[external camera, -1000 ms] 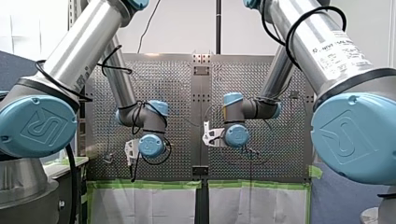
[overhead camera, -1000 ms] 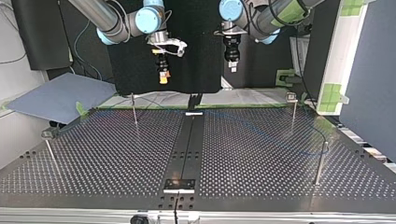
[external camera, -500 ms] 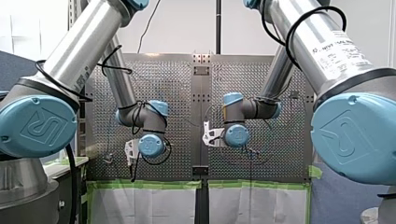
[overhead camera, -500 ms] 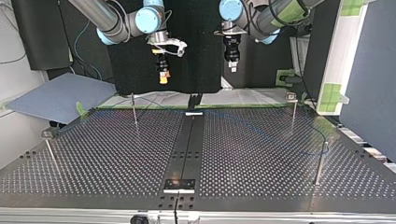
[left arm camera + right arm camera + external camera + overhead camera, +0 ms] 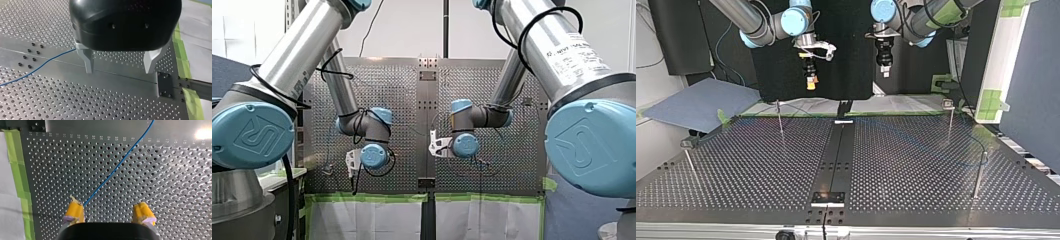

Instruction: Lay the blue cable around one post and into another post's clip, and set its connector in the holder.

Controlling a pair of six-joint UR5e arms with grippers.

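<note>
The blue cable [image 5: 117, 166] is strung from post to post above the perforated table [image 5: 761, 165]. In the right wrist view it runs from ahead of my right gripper [image 5: 108, 207] back to one yellow pad [image 5: 74, 211]. That gripper is open, high above the table, with nothing between its fingers. My left gripper [image 5: 119, 71] is open too, its metal fingers [image 5: 88, 62] empty, and the cable [image 5: 37, 68] passes off to one side below it. In the top view both grippers [image 5: 809, 80] [image 5: 884, 67] hang above the far edge. I cannot make out the connector.
Thin posts stand on the table in the top view: one at far left [image 5: 779, 117], one at far right [image 5: 949, 120], one at near right [image 5: 980, 172], one at near left [image 5: 690, 162]. A black plate [image 5: 827, 197] sits on the centre strip. Green tape [image 5: 18, 177] edges the table.
</note>
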